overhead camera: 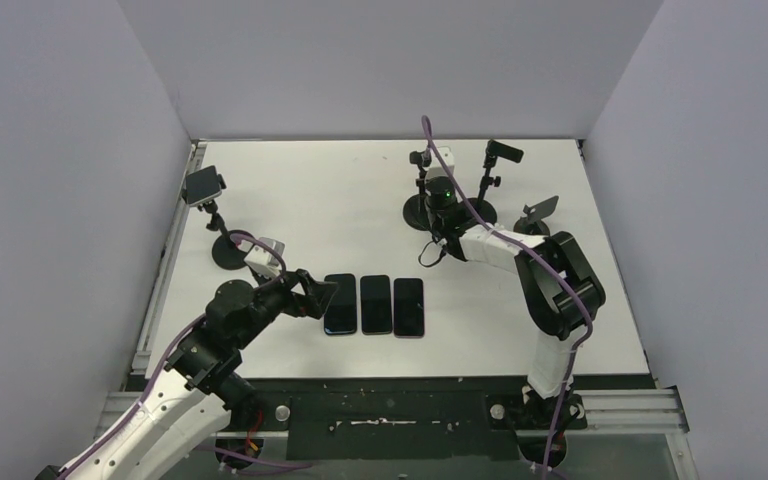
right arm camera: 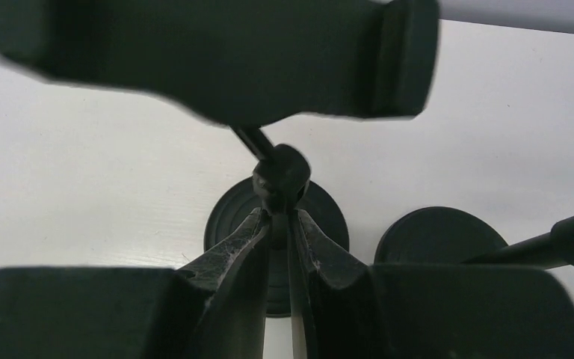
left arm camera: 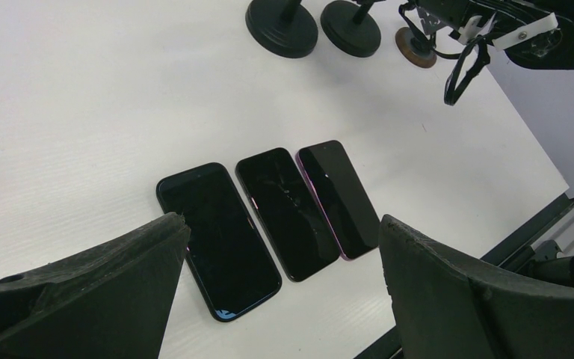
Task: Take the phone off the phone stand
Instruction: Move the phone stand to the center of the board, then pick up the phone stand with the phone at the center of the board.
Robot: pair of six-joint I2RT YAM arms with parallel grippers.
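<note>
L gripper [left arm camera: 282,228] spread wide over 3 phones [overhead camera: 375,304], flat in a row on table [overhead camera: 310,180]. Farther back, R gripper [right arm camera: 282,221] pinches phone stand [right arm camera: 282,173] stem under its cradle [right arm camera: 217,52]; can't tell if cradle's loaded. Far-left stand [overhead camera: 228,250] holds phone [overhead camera: 203,187].

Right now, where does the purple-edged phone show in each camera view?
Top external: purple-edged phone lies flat at the right end of the row of three phones, centre of frame.
Left wrist: same phone, right of centre, again the row's right end.
Right wrist: not in view.
Shared landmark: the two round black stand bases, side by side, seen in all three views.
</note>
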